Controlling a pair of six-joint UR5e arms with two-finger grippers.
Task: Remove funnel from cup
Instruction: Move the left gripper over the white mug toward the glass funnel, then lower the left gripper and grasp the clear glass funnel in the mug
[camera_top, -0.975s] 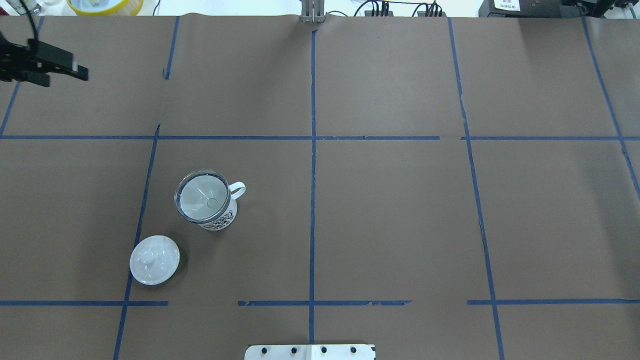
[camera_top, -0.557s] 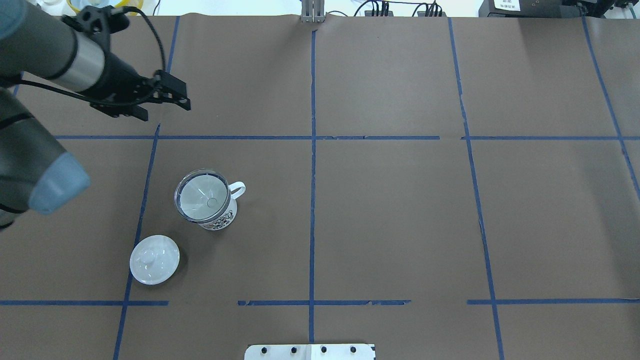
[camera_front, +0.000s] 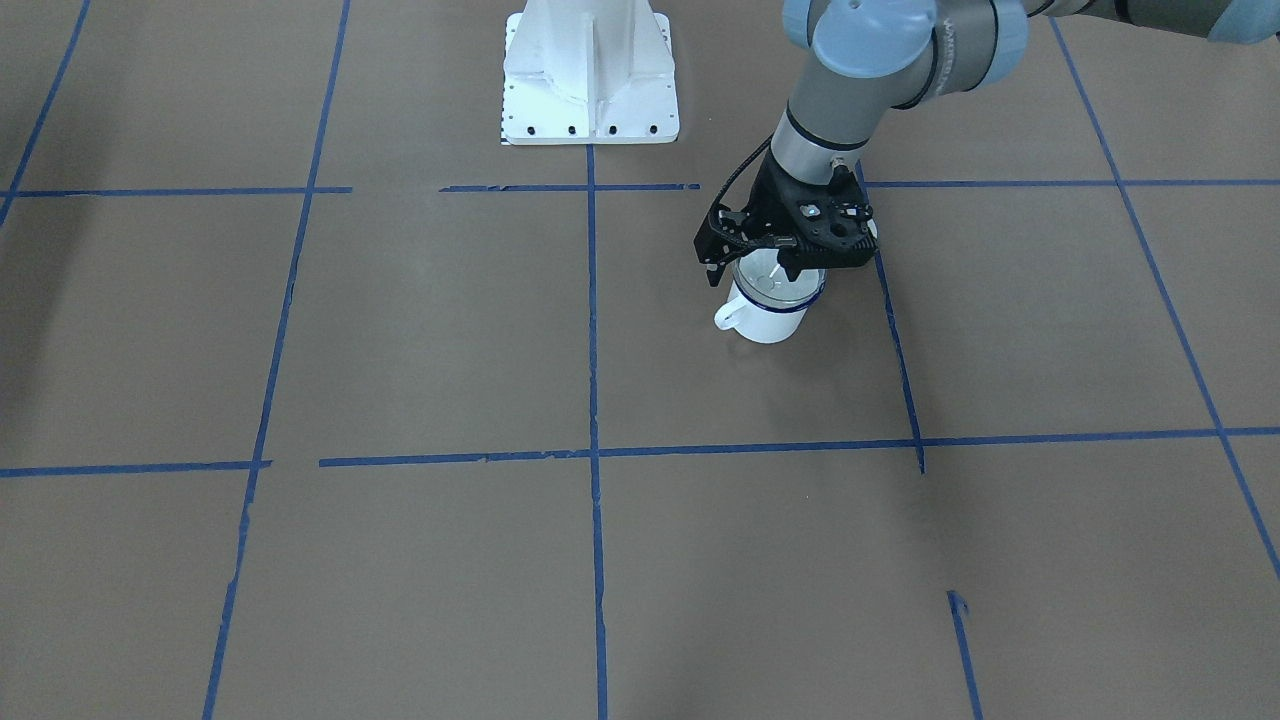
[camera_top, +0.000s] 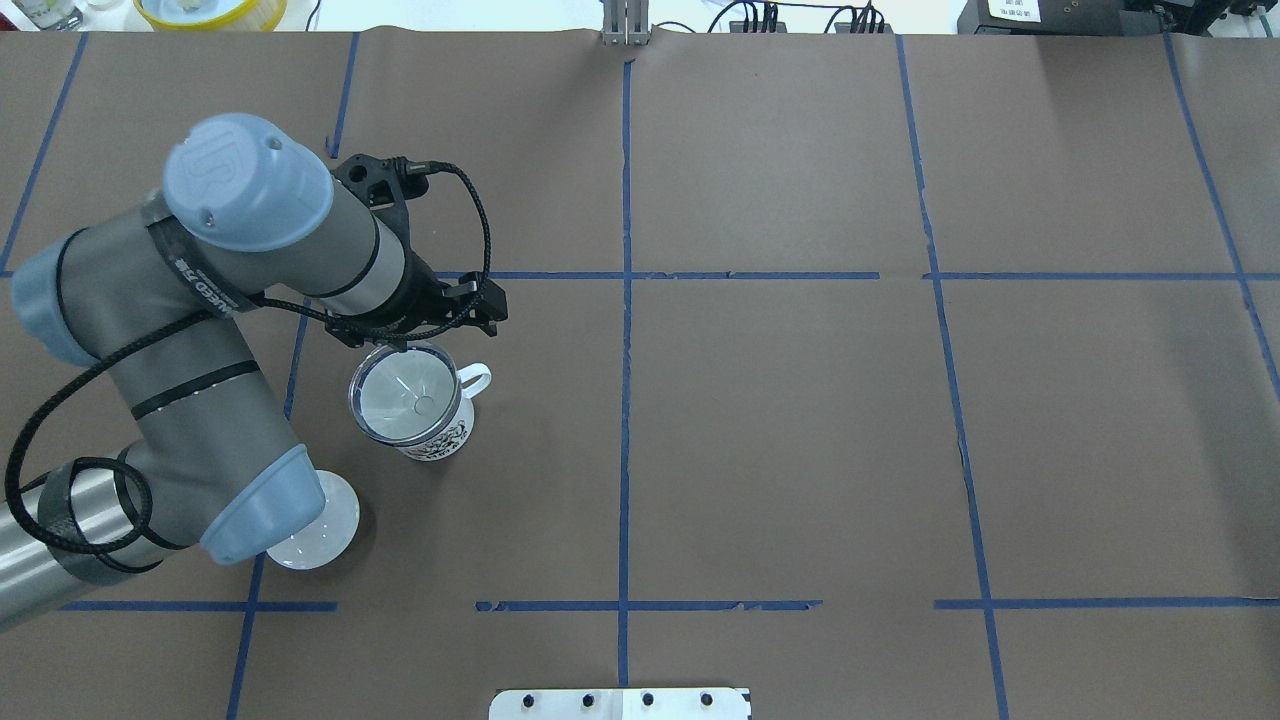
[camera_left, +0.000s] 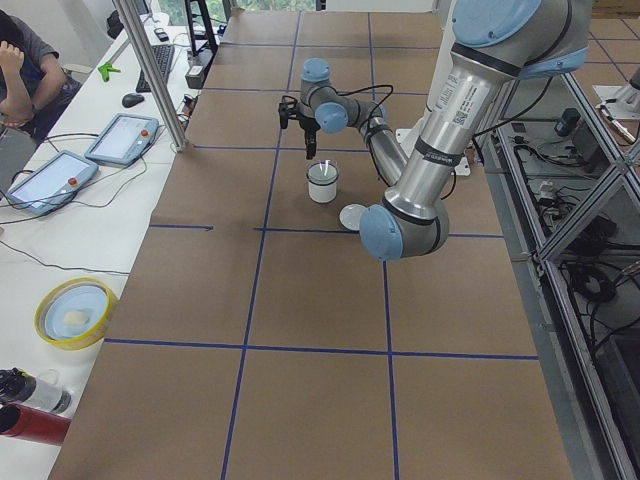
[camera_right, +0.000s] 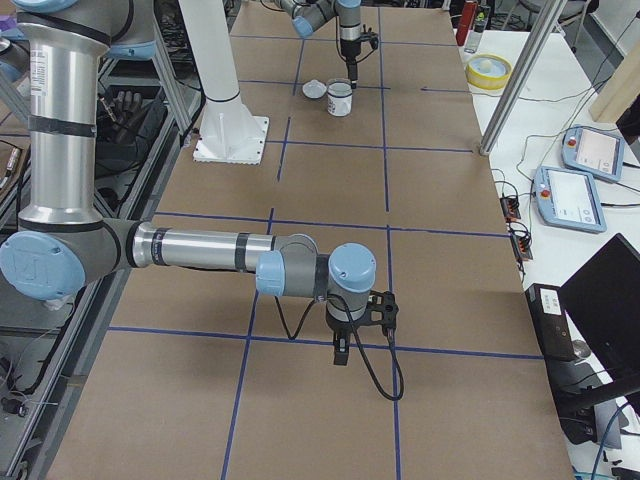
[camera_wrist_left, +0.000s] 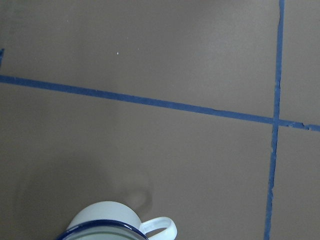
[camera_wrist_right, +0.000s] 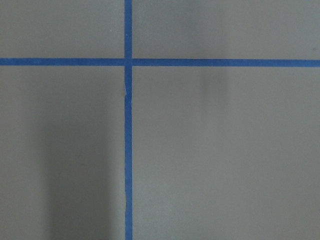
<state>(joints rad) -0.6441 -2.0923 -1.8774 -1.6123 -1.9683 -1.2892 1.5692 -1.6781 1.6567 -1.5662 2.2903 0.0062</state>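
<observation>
The clear funnel (camera_top: 405, 392) sits in the mouth of the white cup (camera_top: 440, 440) with the dark blue rim, handle to the right. The cup (camera_front: 768, 322) stands upright on the brown paper; its rim and handle show at the bottom of the left wrist view (camera_wrist_left: 107, 220). My left gripper (camera_top: 397, 343) points down just above the cup's far rim (camera_front: 792, 268). It is open and not touching the funnel. My right gripper (camera_right: 340, 352) shows only in the exterior right view, low over bare paper far from the cup; it is open.
A white round knobbed lid (camera_top: 320, 535) lies near the cup, partly under my left arm's elbow. The robot base (camera_front: 590, 75) stands at the table's near edge. A yellow bowl (camera_top: 210, 10) sits beyond the far edge. Blue tape lines grid the paper.
My left arm has swung in from the far left corner to just over the cup's far rim, and its elbow now covers part of the lid. Cup, funnel and lid have not moved.
</observation>
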